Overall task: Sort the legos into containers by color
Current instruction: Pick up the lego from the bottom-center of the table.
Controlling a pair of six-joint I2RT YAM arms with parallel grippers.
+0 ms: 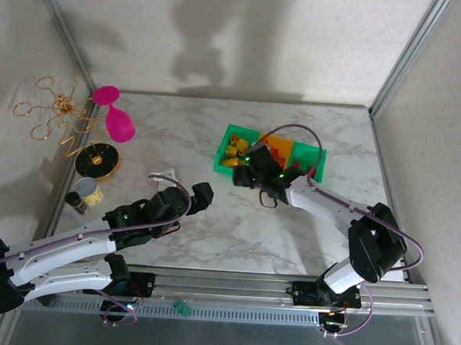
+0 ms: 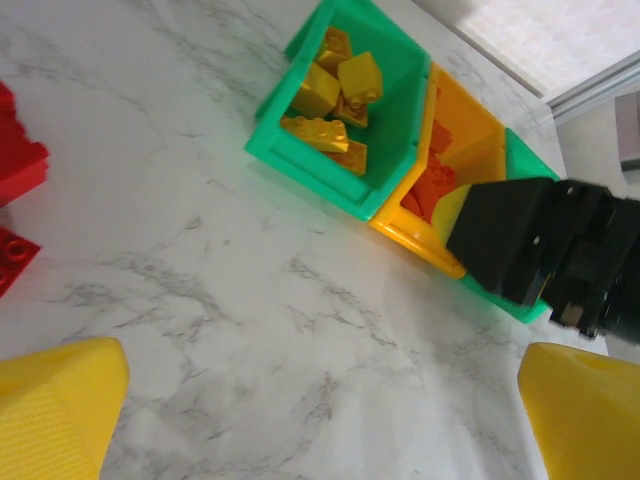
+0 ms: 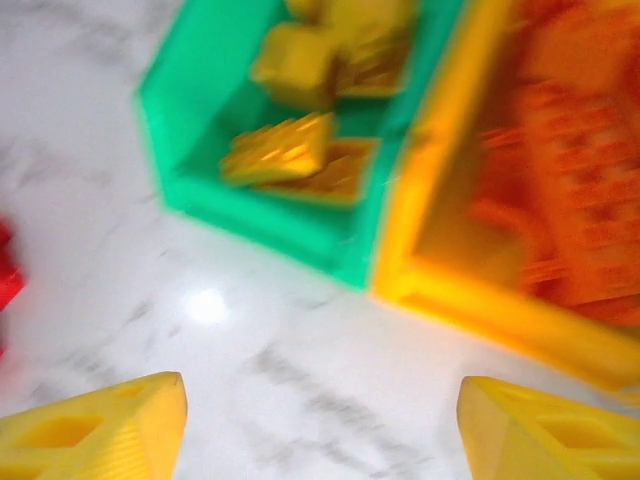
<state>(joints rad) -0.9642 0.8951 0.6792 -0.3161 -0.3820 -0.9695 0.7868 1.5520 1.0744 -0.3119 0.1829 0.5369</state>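
Yellow legos [image 2: 330, 95] sit in the left green bin [image 2: 320, 185], orange ones [image 2: 432, 190] in the middle bin [image 2: 420, 232]. Red bricks [image 2: 15, 165] lie loose on the surface [image 2: 250, 330], so the reds look left to do. Right pincer [image 3: 320, 430] hangs wide and empty near the bins; left pincer [image 2: 320, 420] is wide too.

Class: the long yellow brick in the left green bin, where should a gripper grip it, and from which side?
Probably pinch the long yellow brick across its narrow width, from above: it lies uncovered on the pile, and the walls of the green bin block a sideways approach.
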